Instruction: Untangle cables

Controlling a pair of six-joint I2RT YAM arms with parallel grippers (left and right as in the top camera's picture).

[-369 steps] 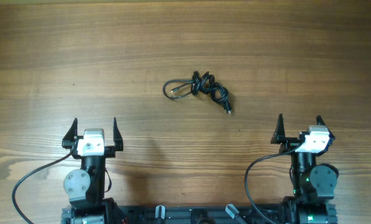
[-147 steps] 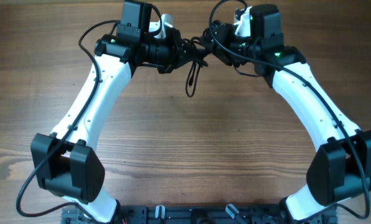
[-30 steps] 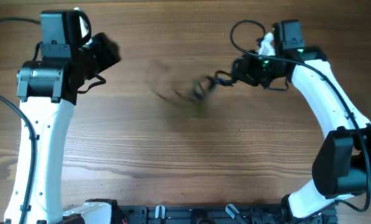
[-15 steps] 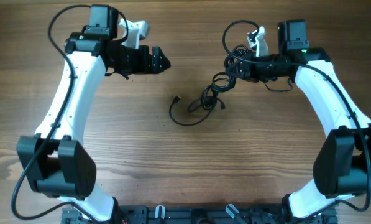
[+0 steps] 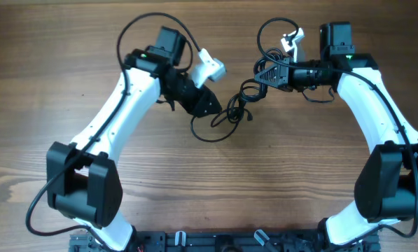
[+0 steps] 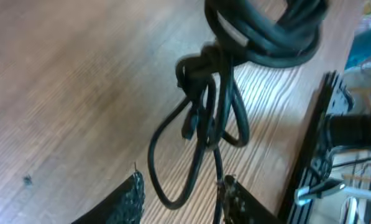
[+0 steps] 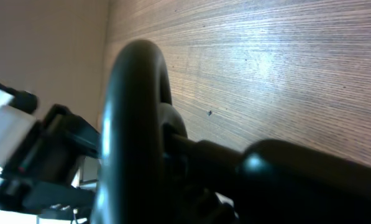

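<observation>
Left fingers (image 6: 128,200) apart, flanking cables (image 6: 202,67); overhead hides gap.

Wooden table (image 5: 47,42): brown, grain running left-right; small dark speck (image 6: 27,180) on surface.

1. The table (image 5: 300,182) is brown wood with a fine straight grain, smooth, with a soft satin sheen.
2. The cables (image 5: 233,112) have a smooth, black, rubbery-looking jacket. Close up in the left wrist view it catches dull highlights.
3. The link shells of the left arm (image 5: 114,115) and right arm (image 5: 377,112) look like glossy white plastic.
4. The joint housings (image 5: 89,189) are black and matt.
5. On the left gripper (image 6: 180,180), the fingertips (image 6: 134,194) are black with a rough, knurled texture.
</observation>
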